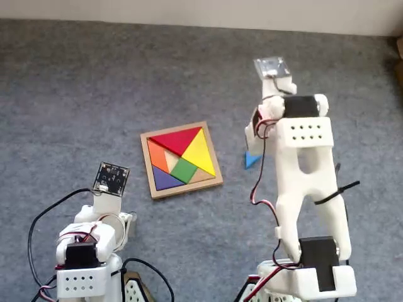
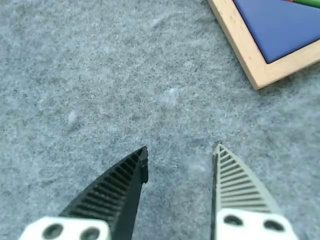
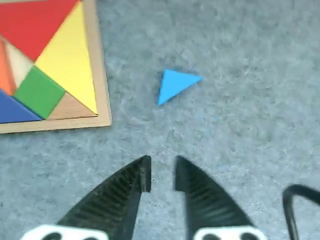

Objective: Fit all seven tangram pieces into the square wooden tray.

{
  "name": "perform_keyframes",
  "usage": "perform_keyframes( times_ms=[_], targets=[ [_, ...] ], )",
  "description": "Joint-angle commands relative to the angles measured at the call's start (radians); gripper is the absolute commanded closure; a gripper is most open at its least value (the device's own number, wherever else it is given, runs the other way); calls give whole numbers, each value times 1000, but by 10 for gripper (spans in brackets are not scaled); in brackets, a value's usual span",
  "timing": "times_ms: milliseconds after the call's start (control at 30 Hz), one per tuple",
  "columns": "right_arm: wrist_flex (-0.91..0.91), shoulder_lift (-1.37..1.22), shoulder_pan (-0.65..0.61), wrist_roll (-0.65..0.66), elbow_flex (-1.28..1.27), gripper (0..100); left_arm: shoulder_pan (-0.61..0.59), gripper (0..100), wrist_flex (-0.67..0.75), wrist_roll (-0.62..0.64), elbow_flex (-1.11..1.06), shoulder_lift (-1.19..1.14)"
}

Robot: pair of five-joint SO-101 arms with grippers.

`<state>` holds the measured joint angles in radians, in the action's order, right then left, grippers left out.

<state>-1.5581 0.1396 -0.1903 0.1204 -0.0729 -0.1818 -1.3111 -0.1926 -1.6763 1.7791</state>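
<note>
Right of the tray (image 1: 187, 189), on the gray surface (image 1: 75, 94), lies the blue triangle (image 1: 251, 160), not yet in. The right fingers (image 3: 125, 190) hang just beside it, a little apart, holding nothing. The left fingers (image 2: 120, 185) are partly open over the surface by the tray's near left corner, also holding nothing. The triangle is flat and thin, so the right fingers may slide over it or push it away. The small gap between them may be too tight to go around it. It could also go in turned wrong and sit on top of the other pieces (image 1: 189, 151). A bump could shake the tray. From high up, the right arm (image 1: 305, 163) hides part of the triangle. The right wrist view shows it whole, and a bare spot (image 3: 70, 107) in the tray's corner. The high view shows the whole tray.
</note>
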Motion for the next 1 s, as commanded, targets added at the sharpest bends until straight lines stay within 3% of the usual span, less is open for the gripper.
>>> perform_keyframes(
  times_ms=[0,133,267,967],
  targets=[
    [128,16,8,-133,-71,762,-5,786,-6,6,-19,42],
    [269,-31,8,-373,-113,741,-5,786,-6,6,-19,42],
    [375,-90,8,-516,-114,741,-5,786,-6,6,-19,42],
    [456,-346,10,-537,-113,742,-5,786,-6,6,-19,42]
  ],
)
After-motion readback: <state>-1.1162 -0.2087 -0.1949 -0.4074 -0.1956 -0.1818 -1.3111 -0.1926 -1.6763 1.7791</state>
